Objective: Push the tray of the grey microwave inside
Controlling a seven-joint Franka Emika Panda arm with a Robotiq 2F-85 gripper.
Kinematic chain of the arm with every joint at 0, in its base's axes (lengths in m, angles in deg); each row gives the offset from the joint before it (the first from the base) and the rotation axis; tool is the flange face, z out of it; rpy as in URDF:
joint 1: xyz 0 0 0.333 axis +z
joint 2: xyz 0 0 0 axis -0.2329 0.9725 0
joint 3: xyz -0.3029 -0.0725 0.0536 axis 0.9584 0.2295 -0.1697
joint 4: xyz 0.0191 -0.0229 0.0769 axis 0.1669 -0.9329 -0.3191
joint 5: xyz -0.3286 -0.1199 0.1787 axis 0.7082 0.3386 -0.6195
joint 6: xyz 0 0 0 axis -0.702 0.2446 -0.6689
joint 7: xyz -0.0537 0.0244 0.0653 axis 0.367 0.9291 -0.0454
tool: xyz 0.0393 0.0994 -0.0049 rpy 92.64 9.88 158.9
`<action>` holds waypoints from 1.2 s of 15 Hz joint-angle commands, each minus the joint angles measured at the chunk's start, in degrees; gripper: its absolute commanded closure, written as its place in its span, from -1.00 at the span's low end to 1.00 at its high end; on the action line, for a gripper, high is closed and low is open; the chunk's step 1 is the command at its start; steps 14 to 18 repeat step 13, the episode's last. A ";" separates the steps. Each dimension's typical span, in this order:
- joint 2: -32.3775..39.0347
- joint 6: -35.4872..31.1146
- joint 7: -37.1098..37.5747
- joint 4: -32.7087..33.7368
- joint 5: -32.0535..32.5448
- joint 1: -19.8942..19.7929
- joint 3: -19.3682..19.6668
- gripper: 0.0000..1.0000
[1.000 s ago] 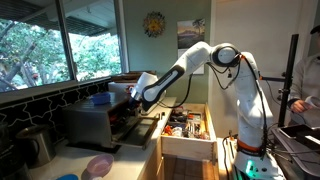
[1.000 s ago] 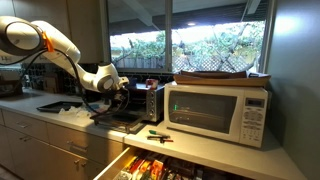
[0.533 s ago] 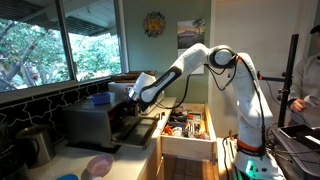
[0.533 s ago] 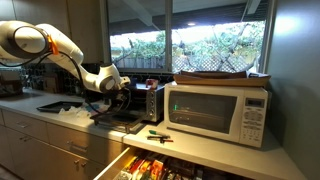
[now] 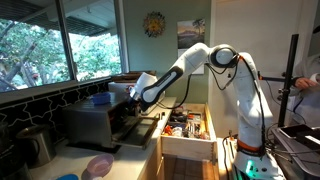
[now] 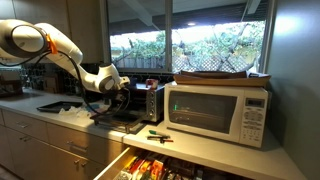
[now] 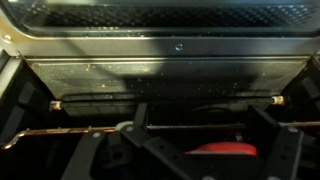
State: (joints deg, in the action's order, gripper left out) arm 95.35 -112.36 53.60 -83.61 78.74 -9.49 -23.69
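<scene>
The grey microwave [image 5: 92, 122] stands on the counter, and it also shows beside the white microwave in an exterior view [image 6: 150, 100]. Its front door [image 5: 138, 130] hangs down open. My gripper [image 5: 135, 97] is at the mouth, just above the door, and also shows in an exterior view [image 6: 120, 88]. In the wrist view my gripper [image 7: 200, 150] has its fingers spread wide, open, facing the dark cavity. A flat dark tray [image 7: 160, 80] spans the cavity behind a wire rack. A red bit [image 7: 225, 150] lies low between the fingers. In both exterior views the tray is hidden.
A white microwave [image 6: 215, 110] stands next to the grey microwave. A wooden drawer of cluttered items [image 5: 187, 128] is pulled out below the counter. A metal kettle [image 5: 35, 142] and a pink bowl [image 5: 98, 165] sit on the counter. A person [image 5: 305, 90] stands at the edge.
</scene>
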 commanded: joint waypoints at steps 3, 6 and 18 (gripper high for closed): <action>-17.86 14.17 -0.42 -16.08 2.44 -1.45 1.70 -1.00; -27.06 27.56 -11.54 -21.35 -5.82 -1.58 2.92 -1.00; -38.19 45.01 -28.18 -23.21 -8.81 0.00 9.61 -1.00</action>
